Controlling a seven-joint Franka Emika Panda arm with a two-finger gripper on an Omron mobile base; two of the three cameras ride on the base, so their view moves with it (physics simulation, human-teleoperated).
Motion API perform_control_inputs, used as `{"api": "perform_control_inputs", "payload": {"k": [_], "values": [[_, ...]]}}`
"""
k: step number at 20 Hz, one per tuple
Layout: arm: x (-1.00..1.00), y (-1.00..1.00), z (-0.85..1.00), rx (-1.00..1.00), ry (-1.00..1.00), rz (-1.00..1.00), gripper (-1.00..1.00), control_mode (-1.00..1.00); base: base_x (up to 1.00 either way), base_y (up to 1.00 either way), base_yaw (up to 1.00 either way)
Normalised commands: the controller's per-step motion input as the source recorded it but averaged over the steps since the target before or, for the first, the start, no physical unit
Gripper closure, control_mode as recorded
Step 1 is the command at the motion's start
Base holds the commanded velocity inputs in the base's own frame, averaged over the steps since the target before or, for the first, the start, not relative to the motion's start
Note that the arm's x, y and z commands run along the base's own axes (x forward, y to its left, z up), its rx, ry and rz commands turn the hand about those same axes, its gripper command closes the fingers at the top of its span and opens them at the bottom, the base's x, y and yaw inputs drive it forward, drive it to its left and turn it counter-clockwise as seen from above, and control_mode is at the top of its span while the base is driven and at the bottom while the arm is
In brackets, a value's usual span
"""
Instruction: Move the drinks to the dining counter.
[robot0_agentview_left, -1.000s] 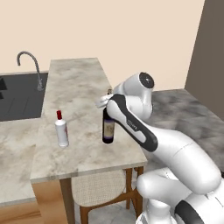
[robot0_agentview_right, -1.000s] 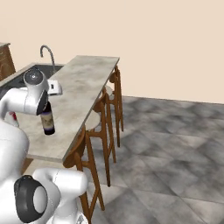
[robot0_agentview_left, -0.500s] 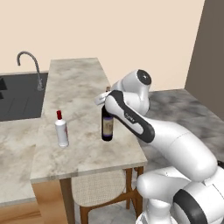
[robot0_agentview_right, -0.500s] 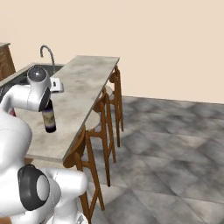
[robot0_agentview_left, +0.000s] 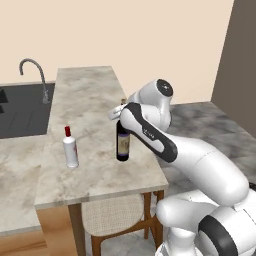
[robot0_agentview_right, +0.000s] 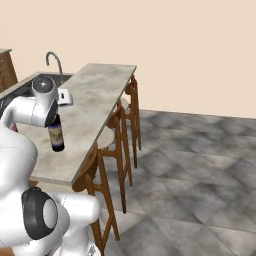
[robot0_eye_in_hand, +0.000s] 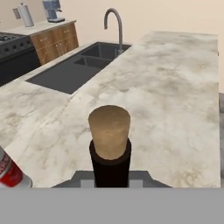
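Dark wine bottle (robot0_agentview_left: 123, 143), neck clamped in the shut end effector (robot0_agentview_left: 121, 116), should settle upright near the desk (robot0_agentview_left: 90, 110) stool-side edge before release.

bottle labels blurred, no readable text

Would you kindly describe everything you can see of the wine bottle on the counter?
The wine bottle is tall, of dark glass, with a pale label on its body and a tan cork in its neck, seen close in the hand view. It stands upright with its base on the beige marble-patterned dining counter, near the edge with the stools. The claw is shut on its neck. The small white bottle stands apart beside it.
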Motion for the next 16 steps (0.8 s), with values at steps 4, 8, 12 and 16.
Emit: {"api": "perform_control_inputs", "payload": {"k": [4, 8, 12, 16], "values": [[0.00, 0.00, -0.19, 0.00, -0.01, 0.00, 1.00, -1.00, 0.00, 0.00, 0.00], [0.00, 0.00, -0.16, 0.00, -0.01, 0.00, 1.00, -1.00, 0.00, 0.00, 0.00], [0.00, 0.01, -0.23, 0.00, -0.03, 0.00, 1.00, -1.00, 0.00, 0.00, 0.00], [0.00, 0.00, -0.28, 0.00, -0.11, 0.00, 1.00, -1.00, 0.00, 0.00, 0.00]]}}
